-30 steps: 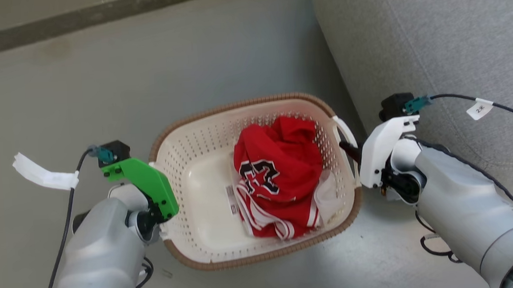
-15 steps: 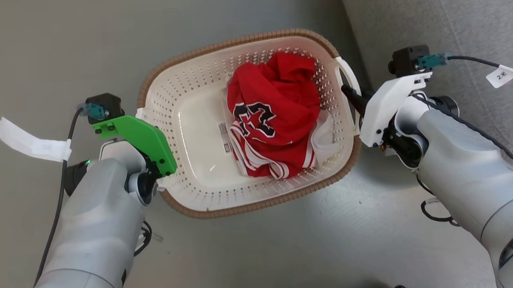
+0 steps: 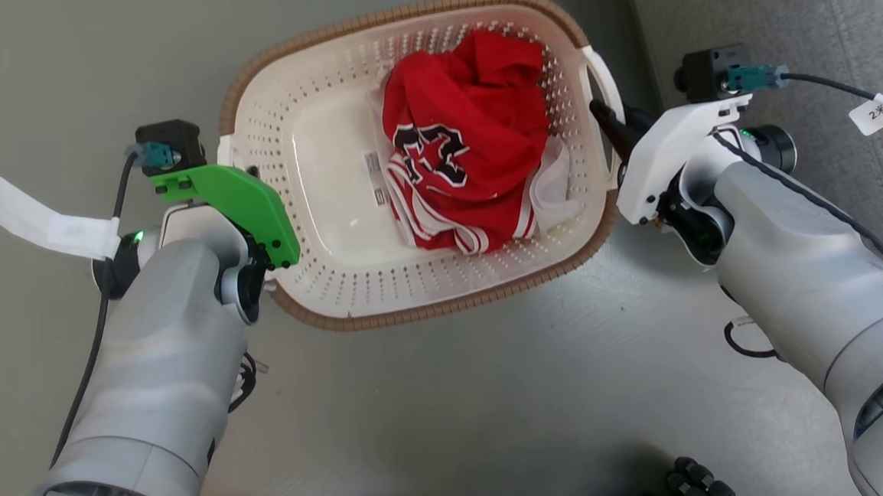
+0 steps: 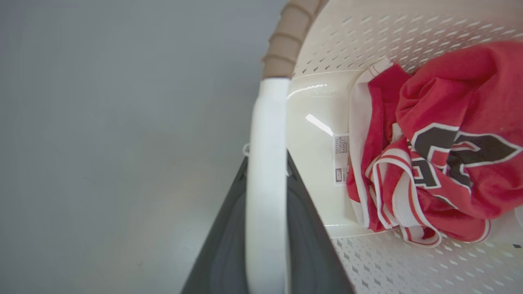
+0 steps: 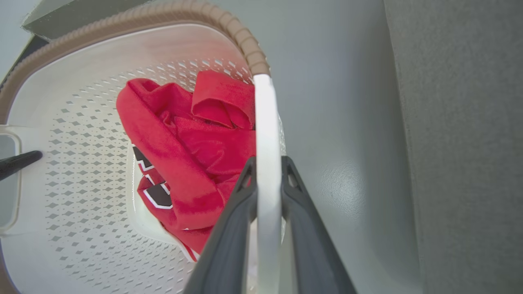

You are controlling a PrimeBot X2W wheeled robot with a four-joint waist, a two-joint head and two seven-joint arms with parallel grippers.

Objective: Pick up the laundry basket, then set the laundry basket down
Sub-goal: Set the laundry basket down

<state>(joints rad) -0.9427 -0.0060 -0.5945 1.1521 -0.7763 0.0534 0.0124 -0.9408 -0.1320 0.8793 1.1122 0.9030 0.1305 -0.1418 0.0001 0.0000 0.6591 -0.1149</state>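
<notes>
Laundry basket (image 3: 430, 310): we've L gripper (image 4: 266, 163) & R gripper (image 5: 268, 163) each clamped on a handle (image 4: 265, 114); seems mid-carry, next lower level, then release.

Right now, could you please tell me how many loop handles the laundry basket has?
2 on the laundry basket: left handle, in the left gripper; right handle, in the right gripper. None seems hidden.

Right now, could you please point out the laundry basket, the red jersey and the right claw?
laundry basket (image 3: 430, 311): head view, near brown rim.
red jersey (image 3: 478, 92): head view, fabric above the numbers.
right claw (image 5: 268, 162): right wrist view, between its fingertips.
</notes>
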